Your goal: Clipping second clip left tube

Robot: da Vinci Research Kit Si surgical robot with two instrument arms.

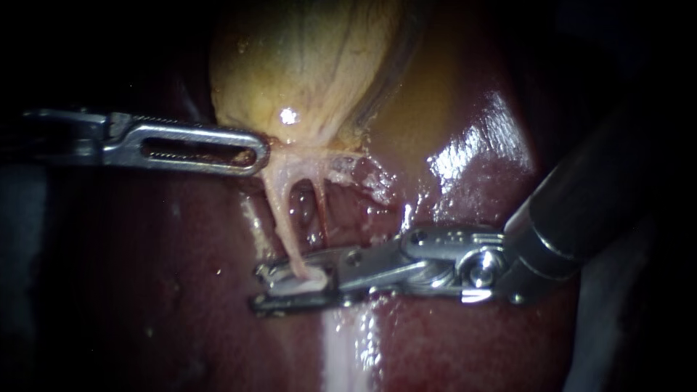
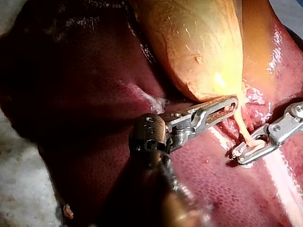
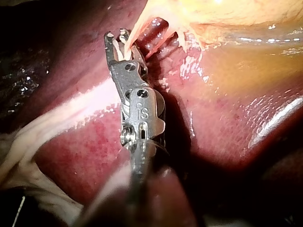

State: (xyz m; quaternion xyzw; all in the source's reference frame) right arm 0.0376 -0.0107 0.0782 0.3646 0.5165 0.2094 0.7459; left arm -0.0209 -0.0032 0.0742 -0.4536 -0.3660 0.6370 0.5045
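The claw of my right instrument is released. Its two halves stand a little apart, and the left tube hangs down right into the gap between them. The right wrist view shows it best: two thin prongs, with the pale tube coming in between. There is a small white bit in the gap too, but I cannot tell what it is.

The left tube is thin and pale. It runs up from the claw to the narrow end of the gallbladder. Just beside it is a second tube, redder, with a small dark gap between the two.

My left instrument comes in flat from the other side. Its slotted tip lies against the narrow end of the gallbladder, where the tubes start. Whether that claw pinches anything I cannot tell.

The gallbladder is big and yellow. All around and under it lies the liver — dark red, wet and shiny. A pale stripe runs along the liver below my right claw.
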